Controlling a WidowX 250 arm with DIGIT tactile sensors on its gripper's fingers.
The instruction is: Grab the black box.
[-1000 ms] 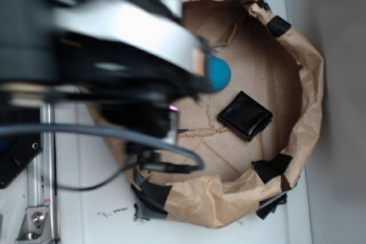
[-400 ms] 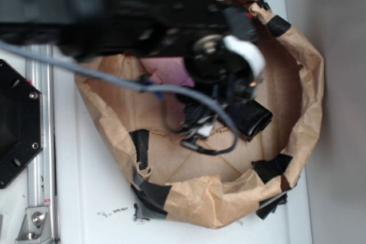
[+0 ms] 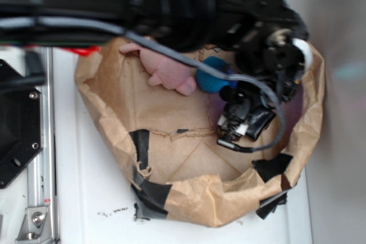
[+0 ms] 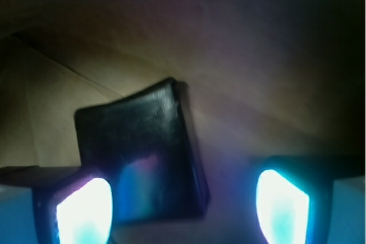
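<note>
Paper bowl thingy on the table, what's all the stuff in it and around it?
paper enclosure: one, brown crumpled paper wall, on the white table, patched with tape
black tape strips: several, black, stuck along the paper wall
black box: one, glossy black, on the cardboard floor, right side, under the gripper
teal ball: one, teal, inside near the top, beside the pink toy
pink toy: one, pink, inside at upper left, partly hidden by the arm
black hexagonal plate: one, black with screws, far left outside the paper
metal rail: one, silver, left edge
gripper: one, black, open, fingers either side of the box's near part
</note>
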